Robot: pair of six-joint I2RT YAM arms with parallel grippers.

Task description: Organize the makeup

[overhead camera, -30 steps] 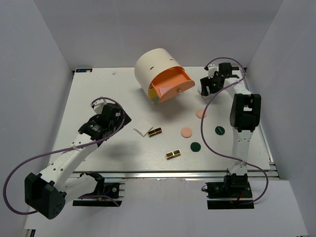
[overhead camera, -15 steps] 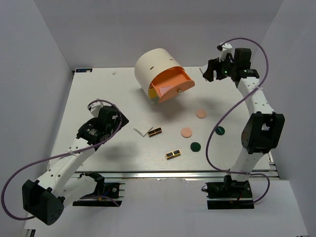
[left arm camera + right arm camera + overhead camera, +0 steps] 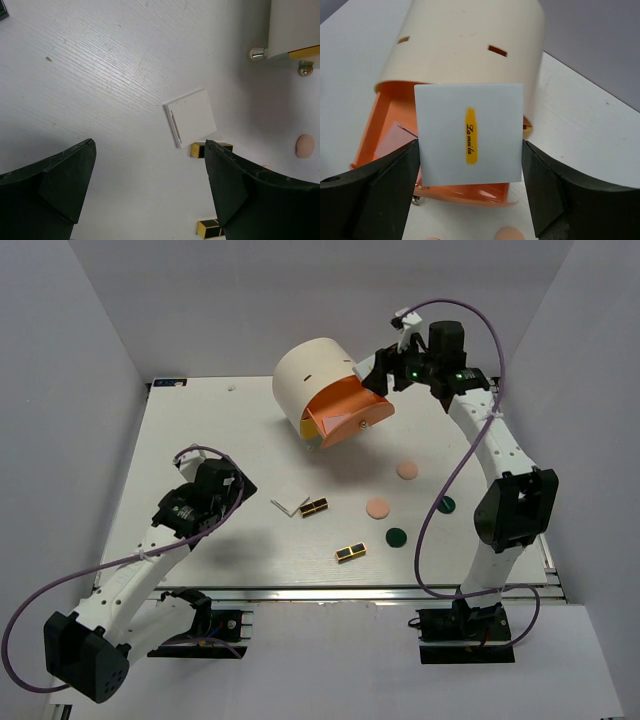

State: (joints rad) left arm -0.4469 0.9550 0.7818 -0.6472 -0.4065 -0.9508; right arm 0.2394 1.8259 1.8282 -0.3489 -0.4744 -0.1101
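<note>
My right gripper (image 3: 377, 375) (image 3: 470, 150) is shut on a white square card (image 3: 470, 132) with a yellow stripe, held by its two side edges above the open orange drawer (image 3: 345, 412) (image 3: 380, 135). A pink square pad (image 3: 395, 141) lies inside that drawer. My left gripper (image 3: 230, 487) (image 3: 150, 150) hangs open and empty over the table, left of a white angled card (image 3: 290, 507) (image 3: 192, 117). Two black-and-gold palettes (image 3: 314, 507) (image 3: 350, 552), two peach discs (image 3: 407, 470) (image 3: 377, 509) and two dark green discs (image 3: 445, 504) (image 3: 397, 537) lie on the table.
The big cream cylinder (image 3: 310, 375) (image 3: 470, 45) stands at the back centre with its drawer pulled out toward the front right. White walls close in the table (image 3: 200, 420) on both sides and at the back.
The right arm has swung from the back right corner leftward to above the orange drawer, carrying the white card. The left gripper has drawn back slightly toward the near left.
</note>
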